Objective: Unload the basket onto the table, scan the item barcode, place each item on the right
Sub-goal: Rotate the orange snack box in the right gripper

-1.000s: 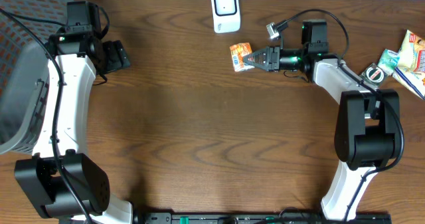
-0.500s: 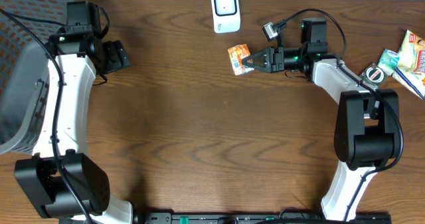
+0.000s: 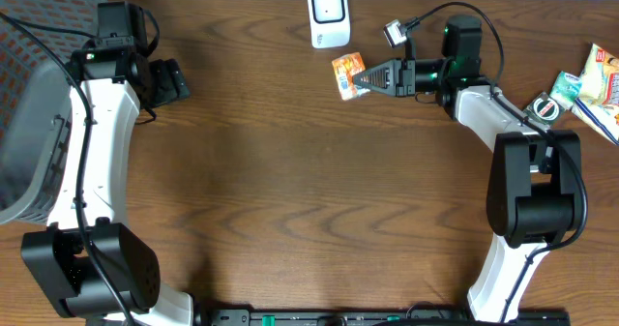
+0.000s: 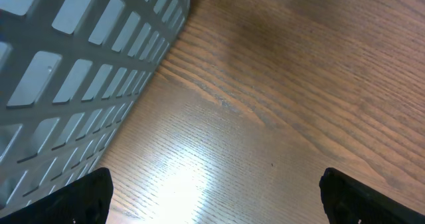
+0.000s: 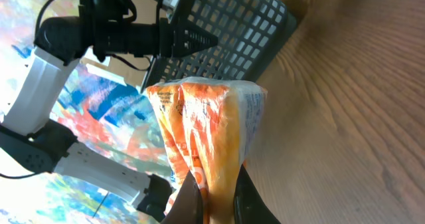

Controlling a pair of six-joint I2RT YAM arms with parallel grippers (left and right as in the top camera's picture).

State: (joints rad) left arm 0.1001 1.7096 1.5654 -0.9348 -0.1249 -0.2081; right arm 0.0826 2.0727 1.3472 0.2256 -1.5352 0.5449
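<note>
On the brown wooden desk [image 3: 290, 200], a grey plastic lattice basket [image 3: 24, 113] sits at the left edge near the wide-open, empty left hand [image 3: 174, 80], colourful wrapped snacks [image 3: 595, 84] lie at the right edge, and a white box-shaped barcode scanner [image 3: 328, 14] stands just beside the small orange crinkled snack packet [image 3: 345, 74], which is pinched in the closed right hand [image 3: 360, 77].

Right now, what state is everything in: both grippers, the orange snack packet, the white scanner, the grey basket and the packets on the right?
right gripper: shut on the orange foil snack packet
orange foil snack packet: pinched at one edge, close to the scanner
white box-shaped barcode scanner: standing, untouched
left gripper: open, empty
grey plastic lattice basket: standing beside the left gripper
loose snack packets: lying untouched
</note>
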